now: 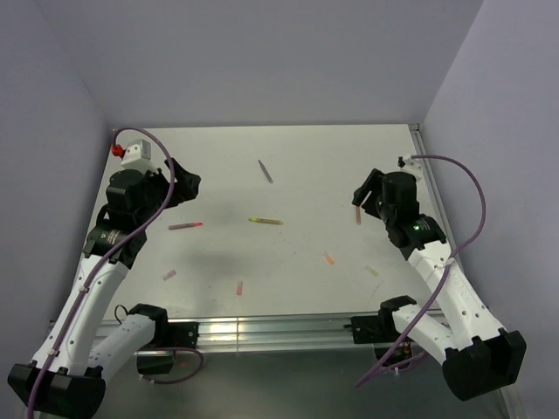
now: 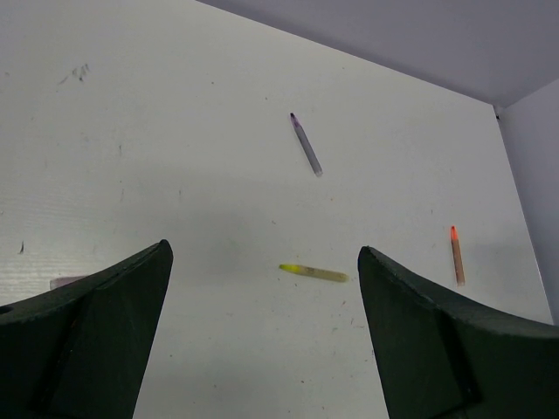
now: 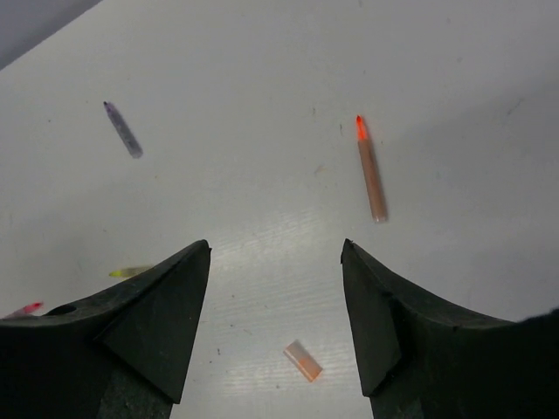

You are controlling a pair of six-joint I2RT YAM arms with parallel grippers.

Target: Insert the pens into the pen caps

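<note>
– Left hand (image 1: 186, 188) hangs spread wide above the counter (image 1: 323, 153), with nothing between its fingers. And the other one?

– Right hand (image 1: 365, 192) is open too (its wrist camera shows the orange cap on the counter between the two fingers), and it holds nothing.

– Where are the pens?

– All four lie flat on the counter, none of them in a cap. The pink-red pen (image 1: 185, 226) is just beside the left hand, on its near side. The yellow pen (image 1: 265, 221) lies between the two hands. The grey-purple pen (image 1: 265, 172) lies beyond it, farther out than either hand. The orange-red pen (image 1: 358, 214) lies just beside the right hand, close by its fingers, with its bright tip turned away from that wrist camera.

– And the caps?

– They are scattered closer to the arm bases than either hand, each well apart from every pen. A pale pinkish cap (image 1: 169, 275) sits behind the left hand, and a pink cap (image 1: 239, 287) lies further toward the middle. The orange cap (image 1: 328, 258) and the pale yellow cap (image 1: 372, 271) lie behind the right hand, the yellow one nearer to its arm.
</note>
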